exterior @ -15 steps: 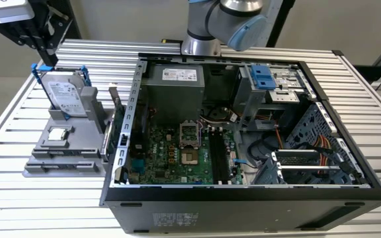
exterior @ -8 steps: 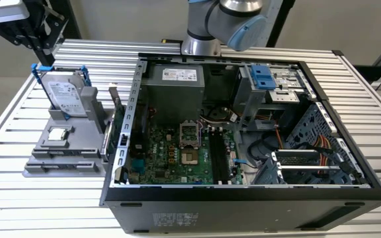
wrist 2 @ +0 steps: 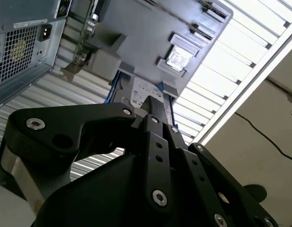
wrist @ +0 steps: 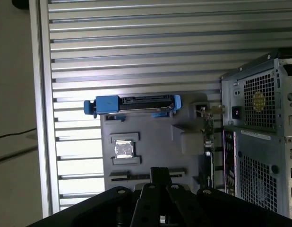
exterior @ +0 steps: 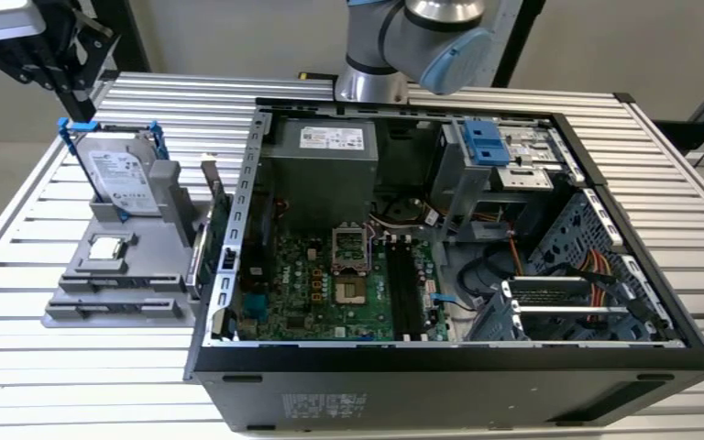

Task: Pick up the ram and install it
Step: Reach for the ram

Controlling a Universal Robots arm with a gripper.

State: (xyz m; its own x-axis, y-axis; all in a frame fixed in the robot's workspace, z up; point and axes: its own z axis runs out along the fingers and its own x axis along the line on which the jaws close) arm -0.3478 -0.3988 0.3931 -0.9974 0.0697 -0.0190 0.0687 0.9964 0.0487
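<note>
My gripper (exterior: 59,71) hangs high over the table's far corner at the exterior view's left, above the grey parts holder (exterior: 132,275). Its black fingers (wrist 2: 153,111) are shut together with nothing between them, and their tips (wrist: 160,174) show over the holder's edge. A thin green board (wrist: 209,132), an expansion card, stands on edge between the holder and the computer case (exterior: 450,362). I see that board too in the exterior view (exterior: 202,243) and in the second wrist view (wrist 2: 83,28). The gripper touches nothing. Dark memory slots (exterior: 403,289) lie on the motherboard (exterior: 315,284).
A silver hard drive (exterior: 122,179) with blue brackets stands upright in the holder, and a small square chip (exterior: 107,247) lies in front of it. The open case holds a power supply (exterior: 318,165) and a drive cage (exterior: 499,156). The table is slatted aluminium (exterior: 83,385).
</note>
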